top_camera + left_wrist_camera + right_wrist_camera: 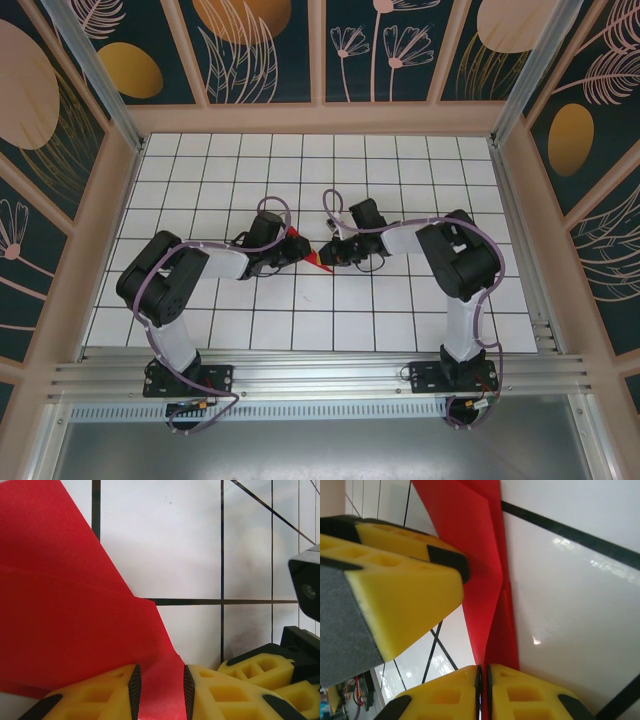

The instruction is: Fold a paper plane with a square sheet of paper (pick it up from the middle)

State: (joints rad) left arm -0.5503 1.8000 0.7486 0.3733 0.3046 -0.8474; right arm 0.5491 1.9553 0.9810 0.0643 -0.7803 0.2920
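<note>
Running diagonally above grid table [400,170], folded red paper [75,620] tapers into right gripper [482,677] pinch; left gripper [161,682] stands open over wide end.

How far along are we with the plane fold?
Done: the paper is already creased and layered, not a flat square, and it narrows to a wedge. In hand: the right fingers pinch its thin end, and the left fingers stand apart with paper between them. Left: no spread wings show yet, so it probably needs more folds before it is a finished plane.
</note>
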